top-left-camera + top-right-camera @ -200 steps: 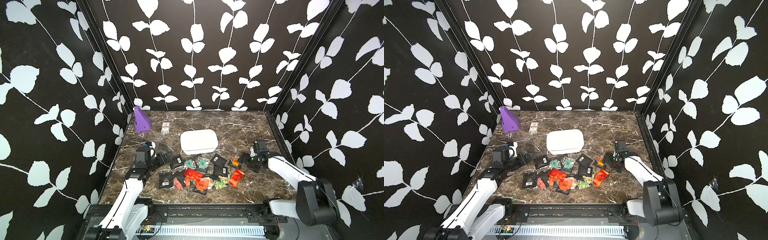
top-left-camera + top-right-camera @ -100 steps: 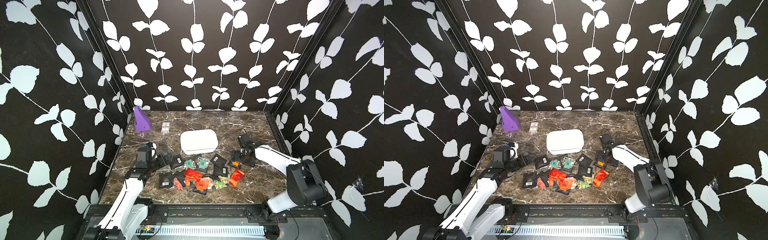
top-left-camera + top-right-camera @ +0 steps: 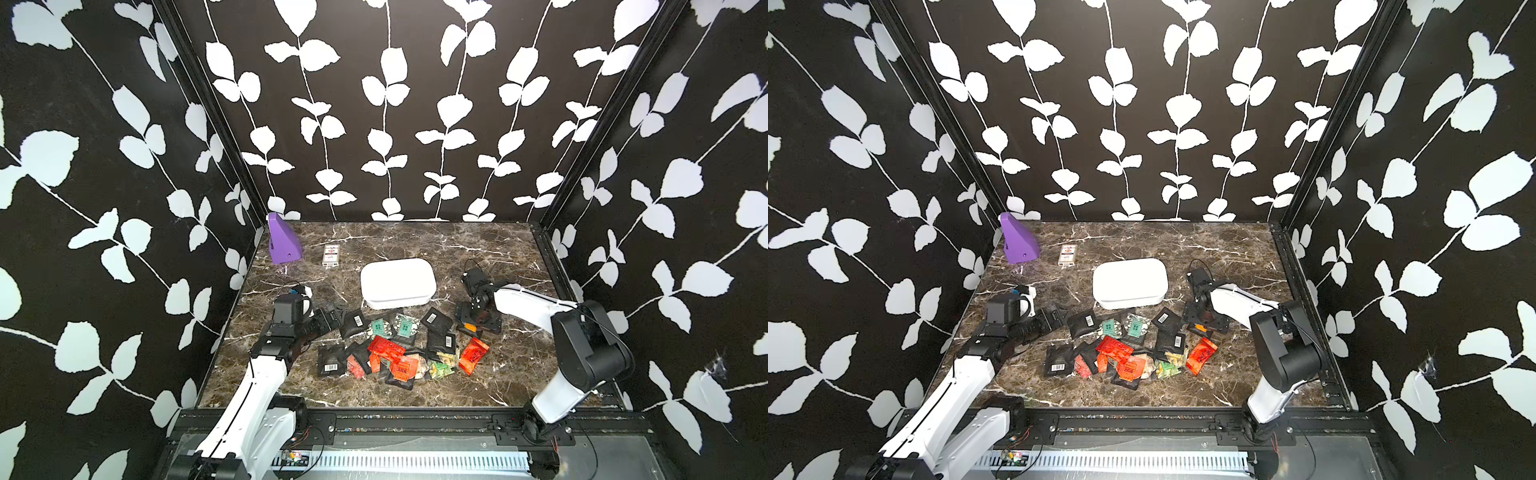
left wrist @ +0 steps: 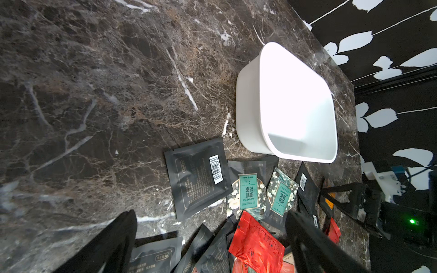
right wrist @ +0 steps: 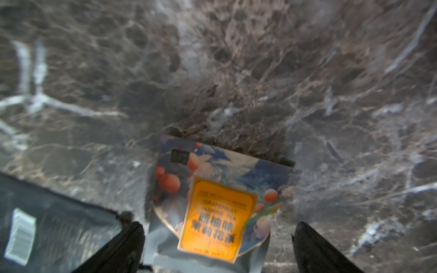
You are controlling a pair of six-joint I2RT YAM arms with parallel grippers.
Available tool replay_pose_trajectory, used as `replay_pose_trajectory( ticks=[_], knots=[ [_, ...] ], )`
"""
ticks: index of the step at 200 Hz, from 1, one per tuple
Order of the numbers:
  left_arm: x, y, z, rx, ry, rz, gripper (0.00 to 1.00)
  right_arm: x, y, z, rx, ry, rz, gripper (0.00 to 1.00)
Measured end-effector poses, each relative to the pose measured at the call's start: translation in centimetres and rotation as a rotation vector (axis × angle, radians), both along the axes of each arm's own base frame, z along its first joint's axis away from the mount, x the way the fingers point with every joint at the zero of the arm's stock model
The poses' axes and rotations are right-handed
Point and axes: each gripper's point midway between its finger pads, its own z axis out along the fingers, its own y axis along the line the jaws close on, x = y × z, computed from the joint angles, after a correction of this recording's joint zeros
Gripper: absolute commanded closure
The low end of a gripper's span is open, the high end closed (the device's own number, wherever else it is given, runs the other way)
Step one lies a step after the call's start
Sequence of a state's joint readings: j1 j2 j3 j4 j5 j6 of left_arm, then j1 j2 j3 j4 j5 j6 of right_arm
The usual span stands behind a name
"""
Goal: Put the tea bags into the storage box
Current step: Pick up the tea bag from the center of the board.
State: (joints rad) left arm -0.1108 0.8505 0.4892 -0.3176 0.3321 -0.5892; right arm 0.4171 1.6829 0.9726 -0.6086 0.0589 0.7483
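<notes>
The tea bags (image 3: 390, 353) lie in a loose, overlapping heap on the desk (image 3: 415, 245), just in front of the storage box (image 3: 397, 302), which keeps every carry short. The box stands open side up. In the left wrist view its wall and the shaded corner of its floor are bare. Glare washes out the rest of the inside, but I make out no sachet there, so I judge the filling has hardly begun. The right fingers (image 5: 314, 248) stand wide apart around an orange-labelled sachet (image 5: 217, 212) lying flat at the heap's edge. There is a gap on each side and they grip nothing, which looks to me like lining up for a pinch. The left fingers (image 4: 312, 243) are likewise spread and empty, held above the black sachets (image 4: 198, 175) at the heap's other end, probably so that each arm works its own side.
</notes>
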Motion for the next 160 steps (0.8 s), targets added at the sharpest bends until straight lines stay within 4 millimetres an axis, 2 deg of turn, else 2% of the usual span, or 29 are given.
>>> replay_pose_trajectory(
  ticks=[26,67,109,160],
  knots=[
    [-0.13,0.02,0.01,0.002,0.001,-0.001,0.04,0.15,-0.12,-0.16,-0.006,-0.004,-0.02,0.09],
    [-0.28,0.09,0.11,0.004,-0.001,0.001,0.04,0.48,-0.31,-0.19,-0.012,-0.023,-0.047,0.27],
    [-0.33,0.17,0.0,0.008,0.004,0.004,0.04,0.75,-0.4,-0.26,-0.013,-0.04,-0.07,0.34],
    [-0.32,0.22,0.01,0.01,0.003,0.006,0.04,0.99,-0.52,-0.16,-0.016,-0.055,-0.09,0.48]
  ],
)
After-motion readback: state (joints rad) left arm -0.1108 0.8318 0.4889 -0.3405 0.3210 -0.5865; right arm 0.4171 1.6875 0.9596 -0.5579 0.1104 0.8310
